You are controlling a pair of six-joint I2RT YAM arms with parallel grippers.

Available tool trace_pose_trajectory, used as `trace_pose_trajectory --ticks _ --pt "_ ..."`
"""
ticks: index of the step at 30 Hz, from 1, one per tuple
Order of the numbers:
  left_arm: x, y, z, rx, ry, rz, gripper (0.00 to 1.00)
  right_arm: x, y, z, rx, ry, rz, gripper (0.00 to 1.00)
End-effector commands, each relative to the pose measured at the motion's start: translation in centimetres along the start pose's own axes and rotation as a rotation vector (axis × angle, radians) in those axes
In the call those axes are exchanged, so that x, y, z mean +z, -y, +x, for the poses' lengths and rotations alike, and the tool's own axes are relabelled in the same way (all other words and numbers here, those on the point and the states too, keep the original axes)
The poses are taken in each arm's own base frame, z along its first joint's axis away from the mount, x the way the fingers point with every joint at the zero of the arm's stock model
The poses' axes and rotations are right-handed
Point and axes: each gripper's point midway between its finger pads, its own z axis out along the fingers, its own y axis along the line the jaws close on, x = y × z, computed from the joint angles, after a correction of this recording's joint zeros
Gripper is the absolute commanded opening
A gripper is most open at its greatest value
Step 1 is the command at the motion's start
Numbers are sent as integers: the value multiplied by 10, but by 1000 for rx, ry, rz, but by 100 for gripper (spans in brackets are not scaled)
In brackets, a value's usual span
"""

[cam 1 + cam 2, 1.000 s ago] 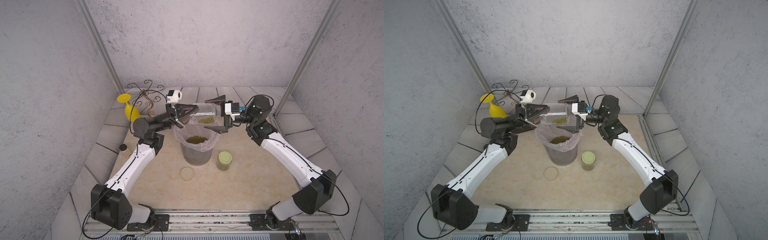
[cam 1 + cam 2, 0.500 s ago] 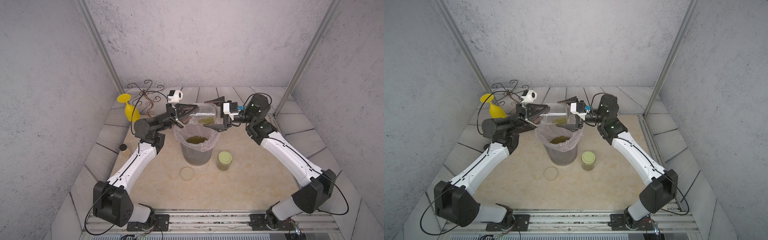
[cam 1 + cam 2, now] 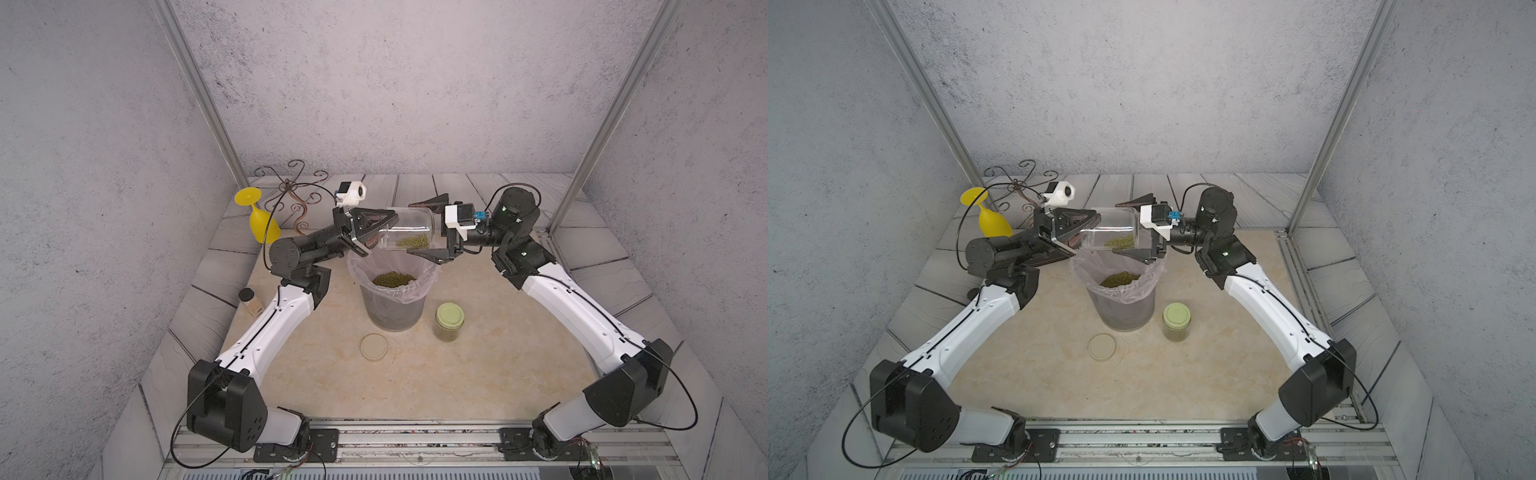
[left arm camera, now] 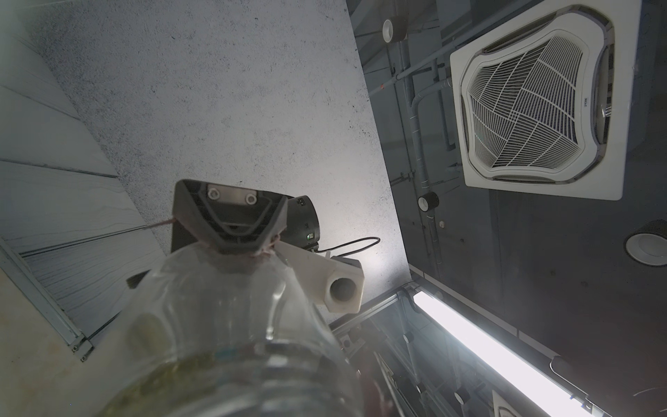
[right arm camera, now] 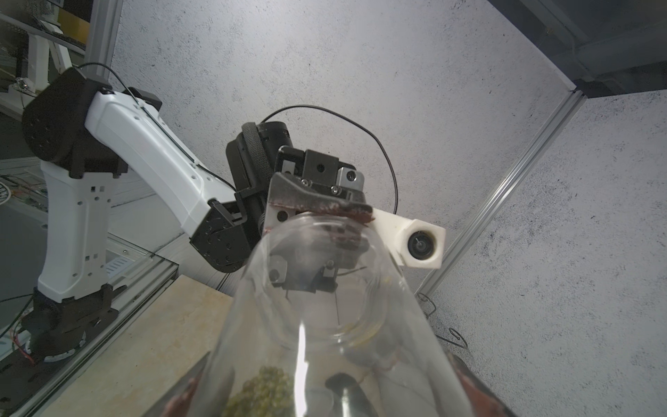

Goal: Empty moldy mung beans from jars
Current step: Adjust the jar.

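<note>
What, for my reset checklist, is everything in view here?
Round grey bin with clear plastic liner: one, centre.
Open clear glass jar: one, held horizontal above bin.
Lidded glass jar, pale green round lid: one, upright beside bin.
Olive-green mung beans: small heap in open jar, pile in bin, more in lidded jar.
Loose beige round lid: one, flat before bin.
Small square bottle, black cap: one, left of bin.
Yellow plastic goblet: one, back left.
Brown scrolled wire stand: one, behind goblet.
Left gripper: black, shut on open jar's mouth end.
Right gripper: black, closed around its base.
</note>
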Motion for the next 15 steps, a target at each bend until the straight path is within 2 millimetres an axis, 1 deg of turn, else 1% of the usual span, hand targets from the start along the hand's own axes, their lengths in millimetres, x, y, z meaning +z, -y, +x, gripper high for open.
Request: trace_pose_trajectory --ticks 1,7,10,13,15 --pt "1 25 -1 127 39 95 17 7 -11 5 81 -10 -43 64" --pt "0 15 -2 126 39 50 40 8 -7 10 93 -17 -24 63" --pt "-1 8 -3 115 41 17 47 8 -4 12 96 -23 -10 63" --pt "-4 -3 -5 135 43 -34 59 7 0 15 90 -29 12 62" --pt "-9 -12 -5 146 47 -92 64 6 3 16 98 -32 21 62"
